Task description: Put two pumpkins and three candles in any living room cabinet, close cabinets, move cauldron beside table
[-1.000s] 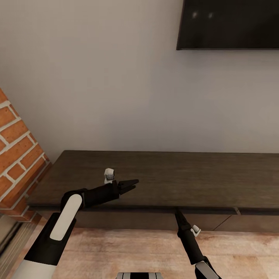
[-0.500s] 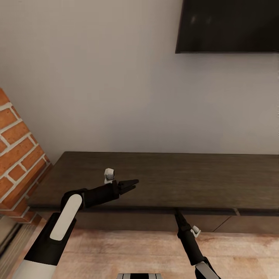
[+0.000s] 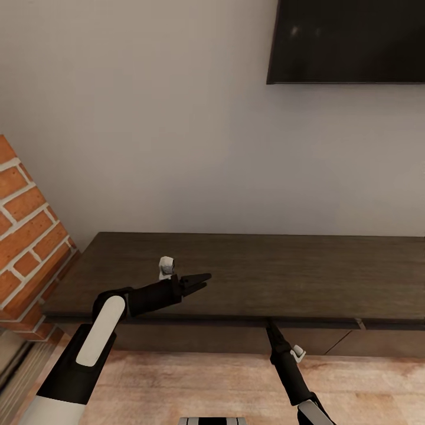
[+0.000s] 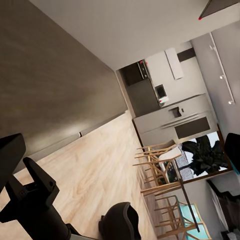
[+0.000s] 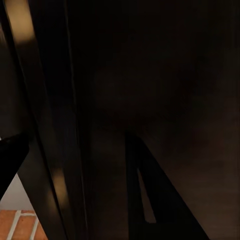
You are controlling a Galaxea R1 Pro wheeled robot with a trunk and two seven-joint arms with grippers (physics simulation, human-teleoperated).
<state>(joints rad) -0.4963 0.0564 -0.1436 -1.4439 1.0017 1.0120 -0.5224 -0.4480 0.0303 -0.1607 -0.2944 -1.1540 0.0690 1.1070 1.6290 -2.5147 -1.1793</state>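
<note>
Cabinet point(image 3: 260, 277) spans the lower half of the head view: long, low, dark-brown wood with visible grain on top, set against the plain pale wall. Drawer fronts along its front face look flush, with one thin diagonal seam near the right end.

Left gripper point(image 3: 200, 281): fingers wide open, tips far apart, nothing between them. It hovers over the cabinet top near the front left part, touching nothing that I can see. Left arm point(image 3: 103, 327) reaches up from the lower left, white forearm shell, black wrist section, fingers pointing right and slightly away from the robot.

Right gripper point(image 3: 270, 326): reads as one thin dark spike in the head view, tip right at the cabinet's front edge, under the top's overhang. Can't tell whether the fingers are apart or whether it touches the wood. The right wrist view is nearly black, just dark wood close up point(image 5: 165, 100), with a bit of brick point(image 5: 15, 225) in one corner. Right arm comes up steeply from the bottom edge, slim and black.

Brick fireplace point(image 3: 26, 236) sits at the left, red-orange with pale mortar. Black TV point(image 3: 348, 41) hangs on the wall upper right. Floor point(image 3: 195, 383) is light wood plank.
</note>
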